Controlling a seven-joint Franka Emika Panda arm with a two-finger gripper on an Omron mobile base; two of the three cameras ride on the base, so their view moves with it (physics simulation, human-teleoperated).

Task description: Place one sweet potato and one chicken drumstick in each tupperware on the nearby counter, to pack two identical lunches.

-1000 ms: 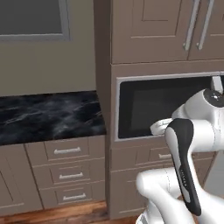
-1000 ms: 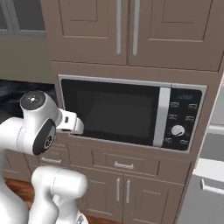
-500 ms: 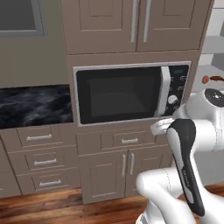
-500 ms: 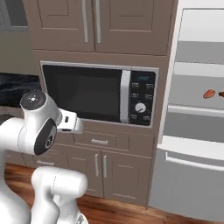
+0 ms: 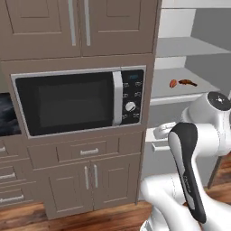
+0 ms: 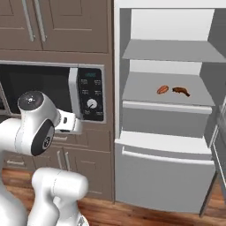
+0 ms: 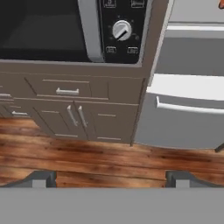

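Observation:
An orange-brown sweet potato (image 6: 162, 89) and a darker chicken drumstick (image 6: 181, 91) lie side by side on a shelf of the open fridge. The left base view shows the same sweet potato (image 5: 173, 83) and drumstick (image 5: 187, 82) at the upper right. A sliver of the black marble counter (image 5: 6, 115) sits at the far left edge. The tupperwares are out of view. My gripper (image 7: 111, 178) is open with nothing between its fingertips. It hangs well short of the fridge and points down at the cabinet fronts and wooden floor.
A built-in microwave (image 5: 76, 101) sits in the brown cabinet column left of the fridge, with drawers and doors (image 7: 72, 113) below it. The fridge shelf (image 6: 132, 95) is grey, and a closed lower drawer (image 6: 163, 172) sits beneath it. My folded arm (image 5: 189, 176) fills the foreground.
The whole picture has slid left as the base drove right. The counter has nearly left the view and the open fridge with the food has come in. The gripper stays open.

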